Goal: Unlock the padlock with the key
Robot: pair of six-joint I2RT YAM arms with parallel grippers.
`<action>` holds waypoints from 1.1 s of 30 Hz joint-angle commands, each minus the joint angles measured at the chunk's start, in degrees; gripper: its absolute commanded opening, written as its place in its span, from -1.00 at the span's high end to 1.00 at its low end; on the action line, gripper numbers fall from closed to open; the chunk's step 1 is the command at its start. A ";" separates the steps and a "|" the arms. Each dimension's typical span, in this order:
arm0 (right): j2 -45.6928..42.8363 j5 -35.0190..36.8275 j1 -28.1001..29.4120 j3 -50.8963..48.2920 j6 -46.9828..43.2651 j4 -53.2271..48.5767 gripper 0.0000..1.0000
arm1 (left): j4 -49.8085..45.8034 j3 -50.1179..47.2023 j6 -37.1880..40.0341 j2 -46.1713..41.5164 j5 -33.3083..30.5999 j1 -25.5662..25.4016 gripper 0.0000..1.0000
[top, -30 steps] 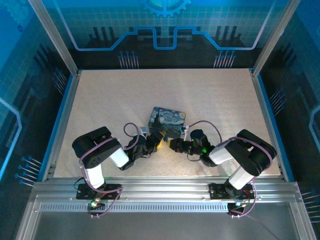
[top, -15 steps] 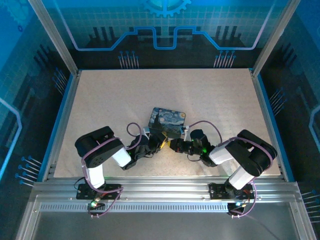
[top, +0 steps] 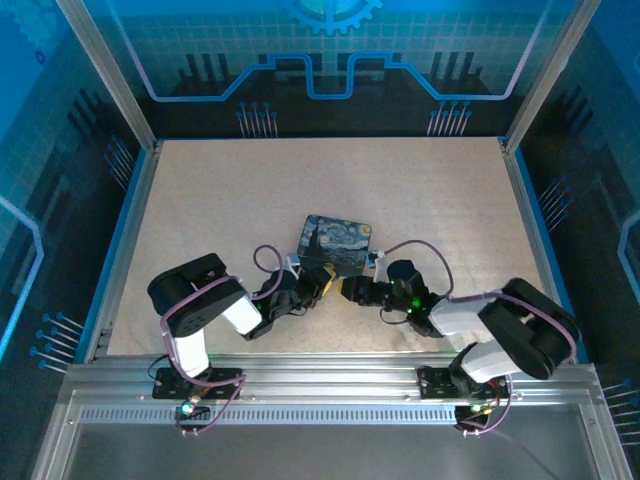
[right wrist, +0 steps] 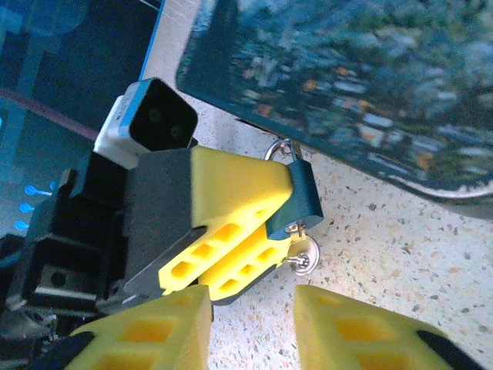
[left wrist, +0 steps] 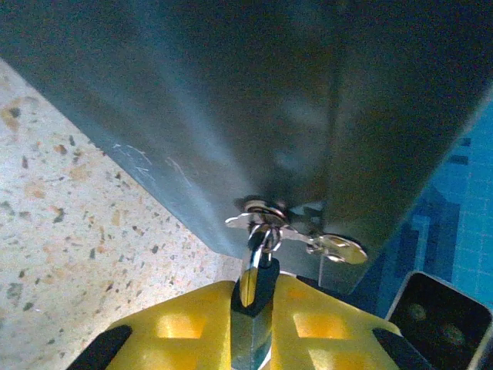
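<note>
Fingertips of the left gripper (top: pixel 320 283) and right gripper (top: pixel 352 290) meet overhead at the near edge of the blue-and-yellow swirl-painted rectangular tin (top: pixel 335 243). From the left wrist, the left gripper is clamped on the small dark metal padlock (left wrist: pixel 256 266), whose shackle is hooked through the tin's latch. From the right wrist, the right gripper's yellow fingers (right wrist: pixel 146 331) stand apart, near what seems to be the tiny silvery key (right wrist: pixel 302 258) under the padlock.

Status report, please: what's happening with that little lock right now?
Left gripper clamped on small dark metal padlock. Right gripper open, empty, just short of tiny silvery key at padlock's bottom. Blue swirl-painted tin close behind, nothing blocking.
</note>
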 commanded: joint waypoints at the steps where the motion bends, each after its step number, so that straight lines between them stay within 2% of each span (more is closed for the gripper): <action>1: -6.96 3.10 0.56 -0.98 -7.32 -10.02 0.21 | -0.64 -0.08 1.79 -2.68 -0.60 -0.28 0.92; 8: -25.07 8.60 1.43 2.52 -29.86 -29.22 -0.05 | -4.67 -0.01 2.94 -6.51 -0.42 -0.40 0.94; 12: -28.57 9.22 2.71 4.51 -40.13 -31.82 -0.14 | -8.36 -0.08 3.68 -9.80 -0.47 -0.37 0.94; 18: -26.16 12.99 7.03 9.48 -57.49 -36.40 -0.14 | -16.21 0.21 4.80 -16.74 -0.94 -0.39 0.99; 25: -20.67 25.54 17.57 9.05 -80.94 -33.27 -0.09 | -23.67 1.24 5.87 -23.71 -1.59 -0.42 1.00; 29: -18.10 31.87 20.89 8.47 -85.23 -28.92 -0.09 | -26.01 1.46 6.21 -25.81 -1.92 -0.37 1.00; 33: -17.00 33.42 20.96 7.89 -86.14 -25.63 -0.09 | -25.62 1.32 5.65 -26.18 -1.66 -0.39 1.00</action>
